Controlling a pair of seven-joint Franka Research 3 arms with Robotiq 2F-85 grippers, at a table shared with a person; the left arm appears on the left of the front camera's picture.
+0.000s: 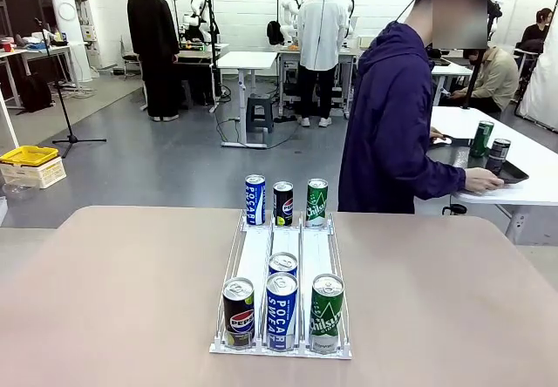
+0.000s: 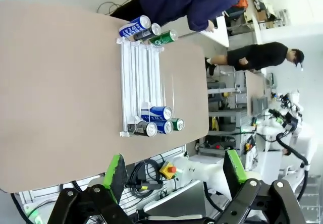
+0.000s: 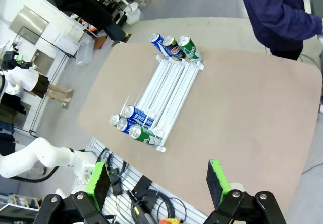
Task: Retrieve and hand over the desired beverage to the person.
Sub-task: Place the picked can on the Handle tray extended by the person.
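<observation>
Beige desk point(image 1: 105, 291) carries a clear white can rack point(image 1: 281, 256) with three lanes. At the near end stand a Pepsi can point(image 1: 238, 311), a blue Pocari Sweat can point(image 1: 281, 311) with a second one point(image 1: 282, 263) just behind it, and a green Chilsung can point(image 1: 327, 311). Three more cans stand at the far end: Pocari point(image 1: 255, 200), Pepsi point(image 1: 283, 203) and Chilsung point(image 1: 316, 202).

The left hand point(image 2: 174, 171) is released, its green pads spread wide, high above the desk with the near row of cans ahead of and below its fingertips. The right hand point(image 3: 159, 181) is likewise released and empty, hovering well back from the rack, the near cans forward of it and slightly toward its left finger.

The person point(image 1: 392, 117) stands beyond the far edge, turned away toward a side table, one hand point(image 1: 484, 179) resting on a tray there. No drink is visibly pointed out, so the wanted can cannot be told yet.

To do this step well, I judge it best to wait for a clear choice, then bring one hand straight down over the chosen near-row can, pads either side of its body, clear of its neighbours, which stand touching or nearly so.
</observation>
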